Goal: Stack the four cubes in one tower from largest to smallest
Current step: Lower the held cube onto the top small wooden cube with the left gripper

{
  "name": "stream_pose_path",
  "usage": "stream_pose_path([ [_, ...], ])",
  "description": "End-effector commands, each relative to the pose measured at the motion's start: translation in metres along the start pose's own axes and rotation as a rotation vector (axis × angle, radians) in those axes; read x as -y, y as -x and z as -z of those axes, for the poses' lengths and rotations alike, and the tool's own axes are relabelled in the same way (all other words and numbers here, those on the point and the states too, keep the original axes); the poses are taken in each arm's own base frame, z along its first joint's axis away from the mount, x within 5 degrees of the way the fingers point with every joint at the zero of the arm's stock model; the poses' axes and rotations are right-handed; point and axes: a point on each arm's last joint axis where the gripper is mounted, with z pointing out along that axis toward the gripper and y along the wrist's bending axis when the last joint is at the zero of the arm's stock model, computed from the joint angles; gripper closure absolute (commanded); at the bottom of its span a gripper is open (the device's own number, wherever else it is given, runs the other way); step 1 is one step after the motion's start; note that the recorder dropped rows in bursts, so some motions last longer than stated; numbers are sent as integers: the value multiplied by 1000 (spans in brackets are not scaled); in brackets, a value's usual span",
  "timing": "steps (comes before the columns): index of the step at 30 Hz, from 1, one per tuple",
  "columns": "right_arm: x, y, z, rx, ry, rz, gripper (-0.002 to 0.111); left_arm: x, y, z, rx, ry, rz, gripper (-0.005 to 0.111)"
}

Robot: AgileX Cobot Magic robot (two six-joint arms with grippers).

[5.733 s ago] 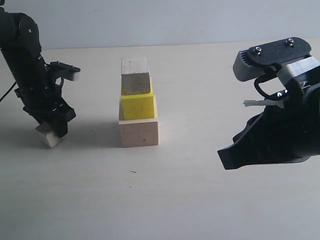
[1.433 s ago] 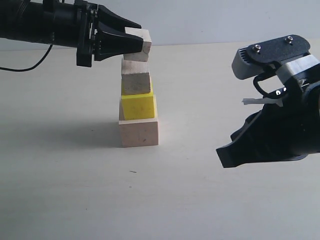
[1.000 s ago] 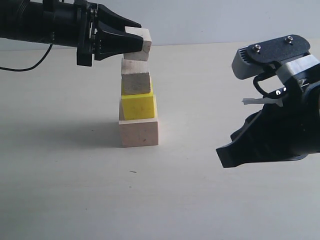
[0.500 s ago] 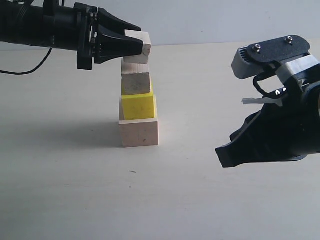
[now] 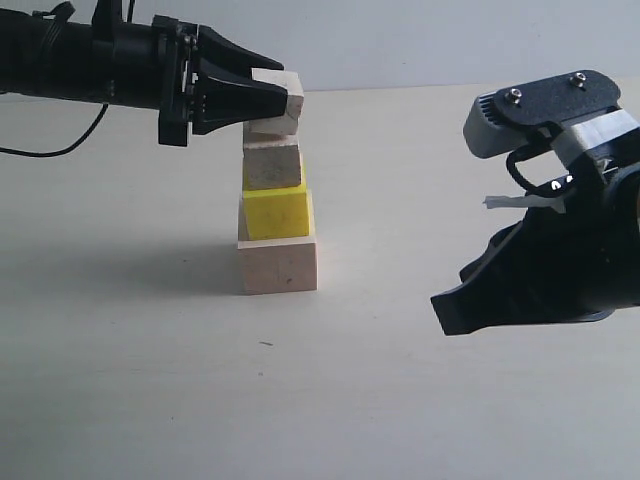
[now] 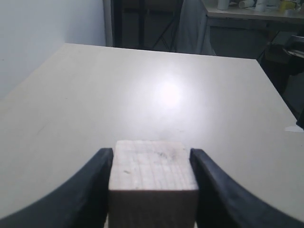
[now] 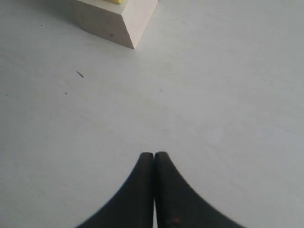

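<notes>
The tower stands mid-table in the exterior view: a large pale wood cube [image 5: 278,265] at the bottom, a yellow cube [image 5: 277,212] on it, and a smaller pale wood cube [image 5: 273,166] on top. My left gripper [image 5: 272,100] reaches in from the left, shut on the smallest pale wood cube [image 5: 282,98], slightly tilted and just above the stack; I cannot tell whether they touch. The left wrist view shows this cube [image 6: 153,173] clamped between both fingers [image 6: 97,183]. My right gripper [image 7: 154,155] is shut and empty, hovering low at the right [image 5: 450,315], apart from the tower.
A corner of the large cube [image 7: 121,21] shows in the right wrist view, with bare table between it and the right gripper. A pale wall rises behind the table [image 5: 150,330]. A black cable [image 5: 60,140] trails from the left arm.
The left gripper has lifted the smallest cube from the table, then come down a little with it, bringing it closer to the tower's top. The right arm and the three stacked cubes have not moved.
</notes>
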Motion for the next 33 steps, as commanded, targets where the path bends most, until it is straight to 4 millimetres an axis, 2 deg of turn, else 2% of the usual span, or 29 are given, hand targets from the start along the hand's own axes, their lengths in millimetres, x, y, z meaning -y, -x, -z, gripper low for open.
stream_pose_path([
  [1, 0, -1, 1, 9, 5, 2, 108, -1, 3, -1, 34, 11, 13, 107],
  [20, 0, -1, 1, 9, 5, 2, 108, 1, -1, -1, -3, -10, -3, 106],
  [22, 0, -1, 1, 9, 5, 2, 108, 1, -1, -1, -3, -10, -3, 100],
  [28, 0, -1, 1, 9, 5, 2, 108, 1, 0, -1, 3, -7, 0, 74],
  [33, 0, -1, 1, 9, 5, 2, 108, 0, 1, -1, 13, -1, 4, 63],
])
